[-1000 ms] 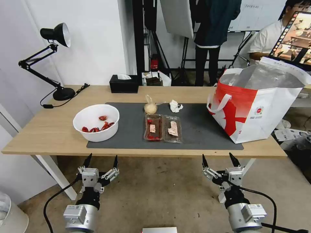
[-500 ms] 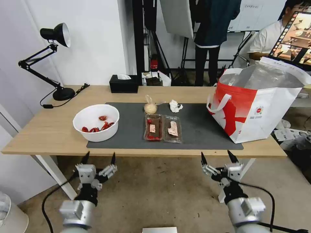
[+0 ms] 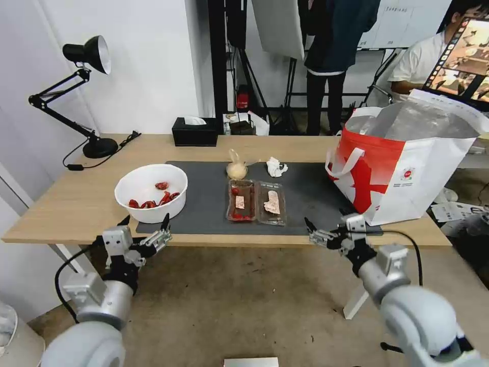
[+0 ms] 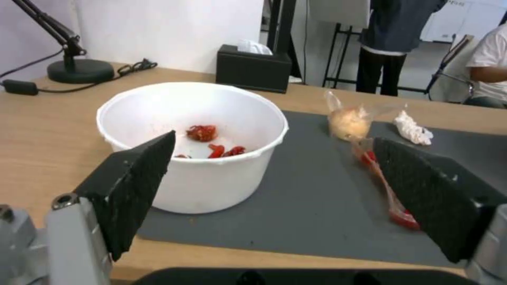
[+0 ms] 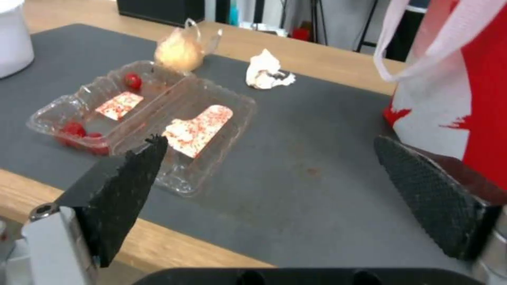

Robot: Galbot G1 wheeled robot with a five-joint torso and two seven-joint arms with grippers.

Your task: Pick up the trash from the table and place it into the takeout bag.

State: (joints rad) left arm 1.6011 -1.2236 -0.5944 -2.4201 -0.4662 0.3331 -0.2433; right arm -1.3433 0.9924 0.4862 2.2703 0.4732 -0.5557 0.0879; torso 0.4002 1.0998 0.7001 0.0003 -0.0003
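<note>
On the table [image 3: 76, 204], the trash lies on a dark grey mat [image 3: 310, 204]. It is a white bowl [image 3: 151, 192] with red scraps, a clear hinged tray [image 3: 256, 202], a knotted bag [image 3: 236, 168] and a crumpled tissue [image 3: 275, 166]. The takeout bag [image 3: 407, 168] stands open at the right end. My left gripper [image 3: 145, 224] is open at the table's front edge, just before the bowl [image 4: 193, 118]. My right gripper [image 3: 327, 220] is also open at the front edge, between the tray [image 5: 148, 118] and the takeout bag [image 5: 454, 103].
A black tissue box [image 3: 194, 132] sits at the back edge and a black desk lamp [image 3: 84, 97] at the back left. The bag's white loop handle [image 3: 346, 160] hangs toward the mat. Bare wood lies left of the bowl.
Both arms have risen a little and reached forward to the table's front edge. Both grippers stayed open. The trash and bag have not moved.
</note>
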